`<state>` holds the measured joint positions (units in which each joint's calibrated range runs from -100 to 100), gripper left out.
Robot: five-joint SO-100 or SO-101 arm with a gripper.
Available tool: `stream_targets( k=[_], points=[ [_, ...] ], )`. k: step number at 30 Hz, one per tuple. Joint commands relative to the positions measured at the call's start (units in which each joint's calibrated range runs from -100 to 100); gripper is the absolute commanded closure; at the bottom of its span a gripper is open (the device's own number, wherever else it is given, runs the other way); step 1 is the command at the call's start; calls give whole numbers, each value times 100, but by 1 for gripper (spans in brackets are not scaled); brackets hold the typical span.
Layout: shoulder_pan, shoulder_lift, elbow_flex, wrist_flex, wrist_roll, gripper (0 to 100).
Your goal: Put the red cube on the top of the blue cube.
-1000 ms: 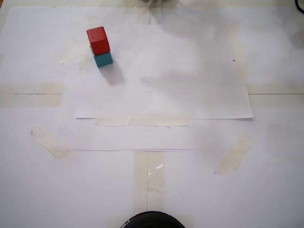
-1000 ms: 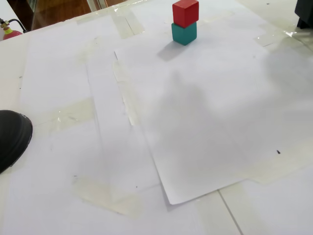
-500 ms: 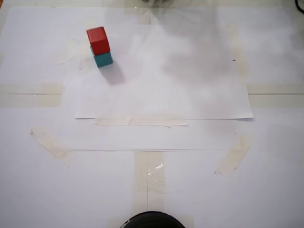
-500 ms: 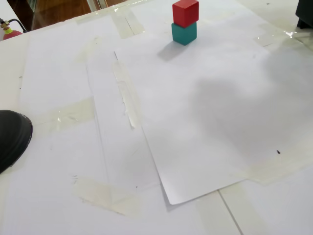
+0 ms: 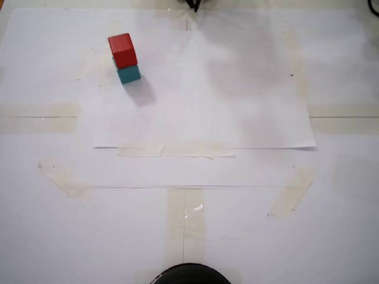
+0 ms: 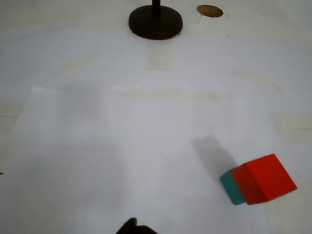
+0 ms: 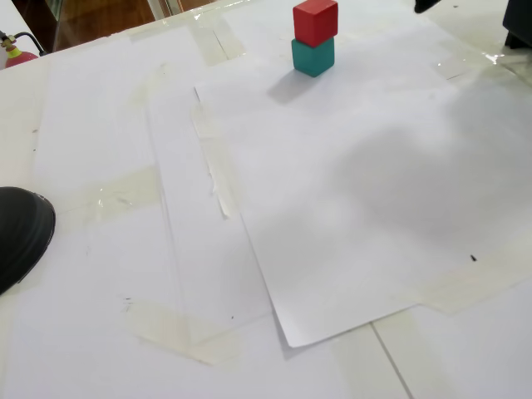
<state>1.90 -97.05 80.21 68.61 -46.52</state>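
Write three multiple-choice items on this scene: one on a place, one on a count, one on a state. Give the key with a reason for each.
1. Where is the red cube?
A. on top of the blue cube
B. beside it on the paper
C. under it

2. How many cubes show?
A. one
B. two
C. three

3. What holds the red cube?
A. a gripper clamped on it
B. a hand
C. nothing; it rests free

Key: 1 A, in both fixed views red sits on teal. 2 B, only one red and one teal cube appear in any view. 3 C, no finger touches the stack in any view.
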Motion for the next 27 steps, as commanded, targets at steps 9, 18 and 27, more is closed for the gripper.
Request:
stream_targets(
  k=[9,18,27],
  points=[
    [-69,-38,1516,-1174,0,100],
    [-46,-38,1970,-1304,0,100],
    [-54,-38,1970,-905,78,100]
  ],
)
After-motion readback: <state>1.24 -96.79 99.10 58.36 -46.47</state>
